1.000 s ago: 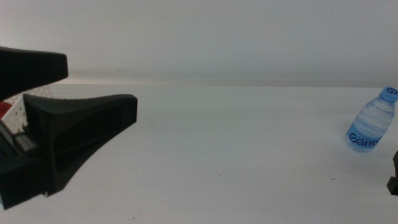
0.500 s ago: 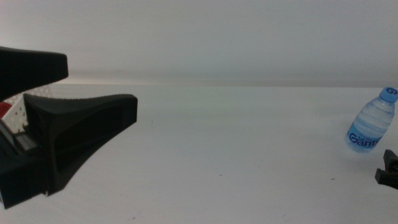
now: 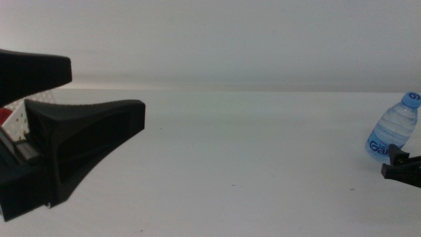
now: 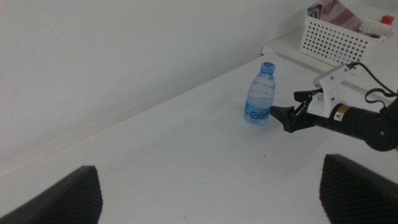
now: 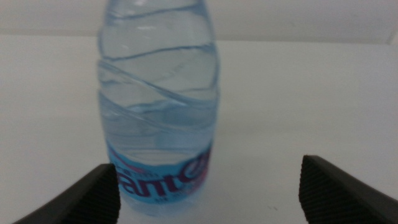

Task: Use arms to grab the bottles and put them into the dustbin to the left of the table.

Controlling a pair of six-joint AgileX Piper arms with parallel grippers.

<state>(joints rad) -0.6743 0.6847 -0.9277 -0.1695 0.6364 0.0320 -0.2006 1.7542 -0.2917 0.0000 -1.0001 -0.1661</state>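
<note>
A clear blue-capped water bottle (image 3: 395, 131) (image 4: 260, 93) (image 5: 158, 112) stands upright at the far right of the white table (image 3: 250, 151). My right gripper (image 3: 396, 162) (image 4: 291, 111) (image 5: 208, 196) is open just in front of it, one jaw on each side of its base, not touching. My left gripper (image 3: 105, 92) (image 4: 211, 199) hangs open and empty at the left edge of the middle view. Behind it shows part of the white perforated dustbin (image 3: 23, 113), with something red (image 3: 4, 116) inside. No other bottles are in view.
In the left wrist view, another white perforated basket (image 4: 339, 37) holding several items sits on a separate surface beyond the right arm (image 4: 364, 121). A white wall runs along the table's far edge.
My right gripper has come in from the right edge of the middle view and moved up to the water bottle. The left gripper and the bottle have not moved.
</note>
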